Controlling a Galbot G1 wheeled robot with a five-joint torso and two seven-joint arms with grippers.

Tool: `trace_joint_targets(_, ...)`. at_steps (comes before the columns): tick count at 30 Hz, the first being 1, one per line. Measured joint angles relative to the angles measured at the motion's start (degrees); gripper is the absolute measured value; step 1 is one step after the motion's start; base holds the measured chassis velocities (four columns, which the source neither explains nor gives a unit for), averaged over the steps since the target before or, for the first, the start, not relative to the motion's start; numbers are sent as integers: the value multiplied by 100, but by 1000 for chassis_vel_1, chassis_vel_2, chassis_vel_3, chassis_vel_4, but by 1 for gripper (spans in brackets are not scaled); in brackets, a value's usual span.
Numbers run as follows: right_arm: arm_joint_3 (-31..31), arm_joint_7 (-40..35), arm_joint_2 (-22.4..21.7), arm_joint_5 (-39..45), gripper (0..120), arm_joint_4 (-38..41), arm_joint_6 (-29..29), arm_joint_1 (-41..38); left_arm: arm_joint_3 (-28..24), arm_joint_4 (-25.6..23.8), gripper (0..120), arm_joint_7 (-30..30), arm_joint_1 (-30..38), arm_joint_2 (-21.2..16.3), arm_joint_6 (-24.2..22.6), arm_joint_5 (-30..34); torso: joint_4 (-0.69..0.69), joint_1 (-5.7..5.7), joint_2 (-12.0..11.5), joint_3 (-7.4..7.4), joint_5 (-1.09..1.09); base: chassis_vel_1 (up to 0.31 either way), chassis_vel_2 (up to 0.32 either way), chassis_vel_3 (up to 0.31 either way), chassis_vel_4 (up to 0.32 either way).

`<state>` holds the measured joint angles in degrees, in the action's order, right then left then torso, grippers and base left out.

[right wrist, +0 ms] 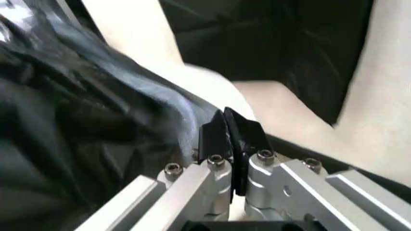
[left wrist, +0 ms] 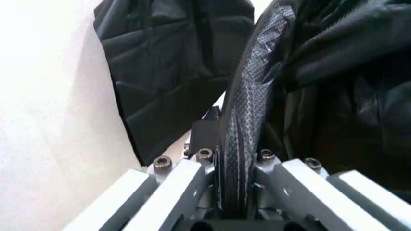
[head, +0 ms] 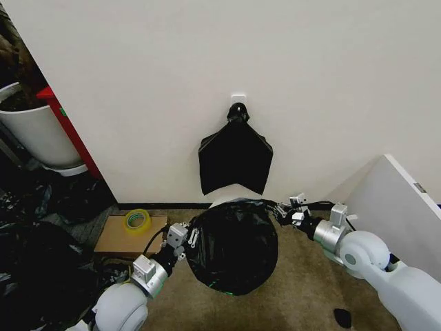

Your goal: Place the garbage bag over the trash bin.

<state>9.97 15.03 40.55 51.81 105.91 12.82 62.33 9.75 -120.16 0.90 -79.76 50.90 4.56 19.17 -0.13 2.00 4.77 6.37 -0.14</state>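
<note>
The black garbage bag (head: 234,245) is draped over the trash bin, of which a strip of cream-white rim (head: 229,201) shows at the far side. My left gripper (head: 187,238) is at the bag's left side, shut on a stretched fold of the film (left wrist: 247,110). At the bag's upper right edge, my right gripper (head: 284,211) is also shut on the film. In the left wrist view the gripper (left wrist: 234,156) has the fold running between its fingers. In the right wrist view the gripper (right wrist: 230,132) pinches the bag's edge (right wrist: 115,110).
A flat black bundle (head: 236,162) hangs on the wall just behind the bin. A cardboard box (head: 117,241) with a yellow tape roll (head: 136,221) lies at the left. A big white tub (head: 38,134) and heaped dark plastic (head: 34,262) stand farther left. A white panel (head: 400,200) stands at the right.
</note>
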Motion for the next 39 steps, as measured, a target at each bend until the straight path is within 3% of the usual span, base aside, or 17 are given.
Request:
trace_joint_targets(13, 127, -93, 29, -50, 1, -12, 9, 114, 4, 44, 1, 98, -15, 2, -47, 171, 1, 0, 0, 0, 0, 0, 0, 0, 0)
trace_joint_targets(15, 350, -384, 54, 55, 14, 85, -36, 228, 14, 94, 1, 403, 29, 92, -326, 489, 1, 0, 0, 0, 0, 0, 0, 0, 0)
trace_joint_targets(20, 768, -1187, 120, 24, 27, 573, 15, 629, 40, 150, 1, 1056, 171, 307, -739, 1189, 2, 0, 0, 0, 0, 0, 0, 0, 0)
trace_joint_targets(22, 969, -1846, 178, -115, 36, 1159, 280, 1035, 46, 195, 1, 1389, 258, 428, -915, 1622, -6, 0, 0, -1, -2, 0, 0, 0, 0)
trace_joint_targets(24, 940, -2069, 214, -134, 40, 1401, 391, 1105, 63, 203, 1, 1469, 254, 484, -940, 1716, -5, 0, 0, -1, -1, 0, 0, 0, 0)
trace_joint_targets(25, 878, -2337, 288, -134, 47, 1752, 608, 1180, 66, 232, 1, 1543, 253, 574, -945, 1771, 1, 0, 0, -1, 1, 0, 0, 0, 0)
trace_joint_targets(27, 832, -2490, 358, -129, 47, 1991, 732, 1249, 49, 263, 1, 1577, 267, 630, -945, 1783, 2, 0, 0, -1, 0, 0, 0, 0, 0)
trace_joint_targets(30, 566, -2819, 646, -210, 33, 2596, 1096, 1384, -58, 332, 1, 1667, 280, 850, -945, 1767, 1, 0, 0, -1, 0, 0, 0, 0, 0)
trace_joint_targets(36, 293, -3022, 818, -270, 16, 2853, 1403, 1380, -501, 463, 1, 1748, 455, 976, -945, 1647, -1, 0, 0, -1, -1, 0, 0, 0, 0)
trace_joint_targets(39, -194, -3255, 959, -416, 0, 2712, 1539, 1123, -927, 580, 1, 1832, 713, 1116, -950, 1572, 0, 0, 0, -1, -1, 0, 0, 0, 0)
